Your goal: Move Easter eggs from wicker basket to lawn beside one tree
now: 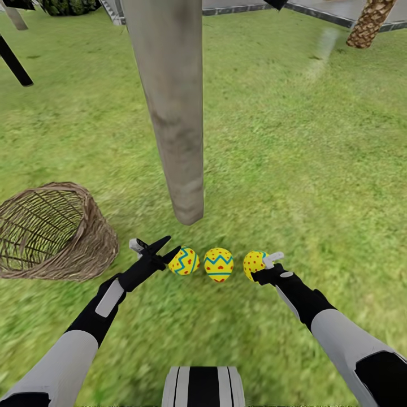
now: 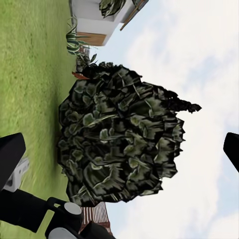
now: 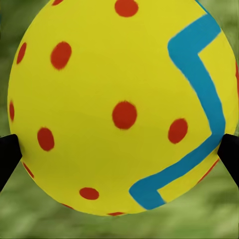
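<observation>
Where the thick pale grey-tan tree trunk [image 1: 172, 113] meets the green mottled grass lawn [image 1: 305, 169], three yellow eggs with red dots and a blue zigzag band lie in a row just in front of it. The left egg [image 1: 184, 261] and the middle egg [image 1: 219, 264] sit on the grass close together. The right egg [image 1: 255, 264] is a little apart from them.

The right tool [image 1: 264, 265] is pinching the right egg, with one black finger on each side of it. In the right wrist view that egg [image 3: 117, 107] looks very big, and the two dark fingertips [image 3: 7, 159] press its sides, with blurry grass behind it.

The left tool [image 1: 161, 249] is spread wide with nothing in it. It sits just beside the left egg, and one black fingertip is right at the egg's edge. In the left wrist view its fingers [image 2: 10, 154] stand far apart, and between them is a dark leafy tree top [image 2: 119, 139] against a cloudy sky.

The round brown woven wicker basket [image 1: 53, 232] stands upright on the lawn, off to the left of the eggs. I can see no egg inside it. A scaly palm trunk [image 1: 370, 22] stands far back on the right.
</observation>
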